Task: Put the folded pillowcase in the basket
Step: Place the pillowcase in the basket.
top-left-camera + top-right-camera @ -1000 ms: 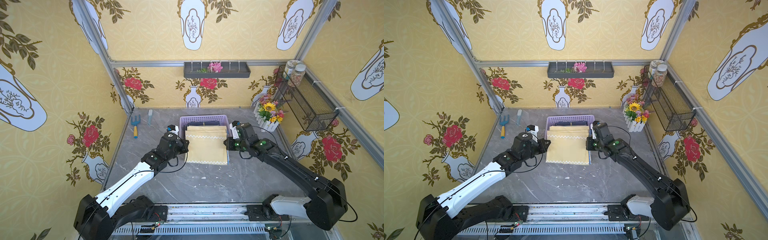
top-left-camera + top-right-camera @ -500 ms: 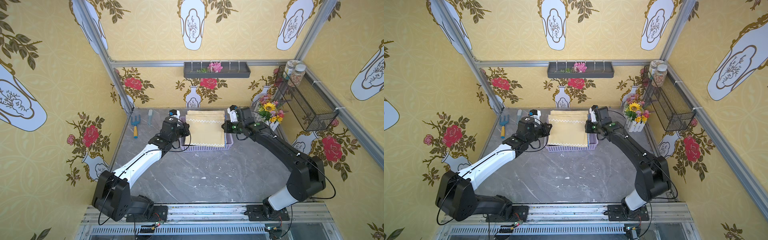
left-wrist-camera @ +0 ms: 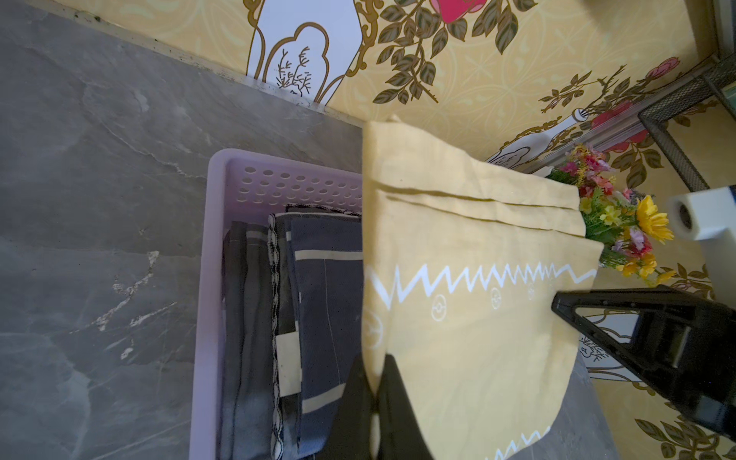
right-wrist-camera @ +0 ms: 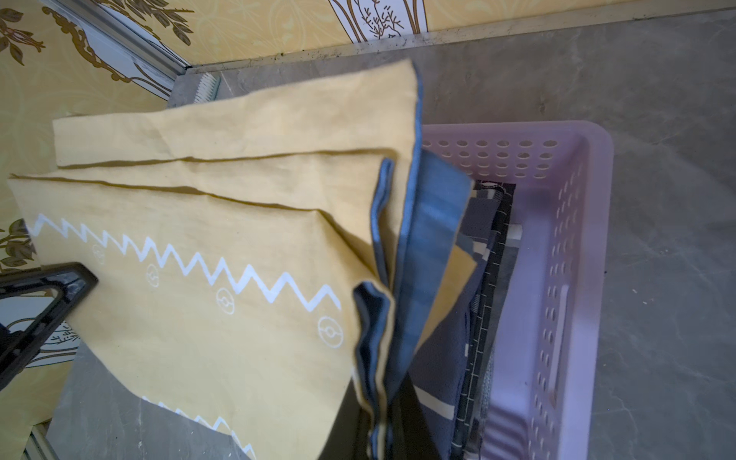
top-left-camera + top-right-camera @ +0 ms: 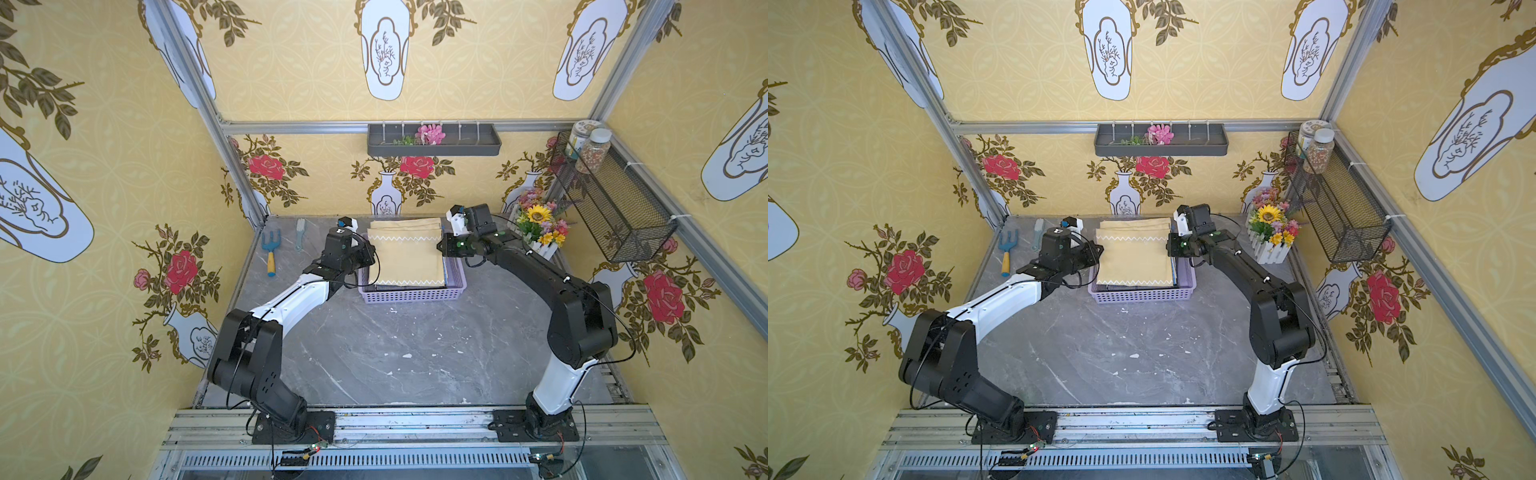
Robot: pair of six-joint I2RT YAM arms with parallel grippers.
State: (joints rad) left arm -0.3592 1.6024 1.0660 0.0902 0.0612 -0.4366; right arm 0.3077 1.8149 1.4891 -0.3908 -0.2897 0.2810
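Hanging flat between two robot arms, a folded yellow pillowcase (image 5: 405, 257) with white zigzag trim is held over a shallow lilac basket (image 5: 411, 296) near the back of a grey marble tabletop (image 5: 374, 353). The left gripper (image 5: 371, 257) is closed on the cloth's left edge, and the left wrist view shows its dark fingers (image 3: 392, 398) pinching the fabric. The right gripper (image 5: 441, 248) is clamped on the opposite edge; the right wrist view shows blue lining layers bunched at that fold. Both top views show the pillowcase covering most of the basket, with only the perforated front wall and right rim exposed, and its far edge reaching past the basket's back rim toward the wall. From the wrist views the cloth sits raised above the basket rather than lying in it. Inside the basket lie dark folded linens (image 3: 318, 298), navy and grey with pale stripes. A pot of artificial flowers (image 5: 540, 227) stands just beside the right arm's wrist. A small blue garden fork (image 5: 271, 253) and a brush (image 5: 300, 235) lie well apart to the left. A black wire mesh basket (image 5: 615, 203) holding two jars (image 5: 590, 149) hangs on the right wall.
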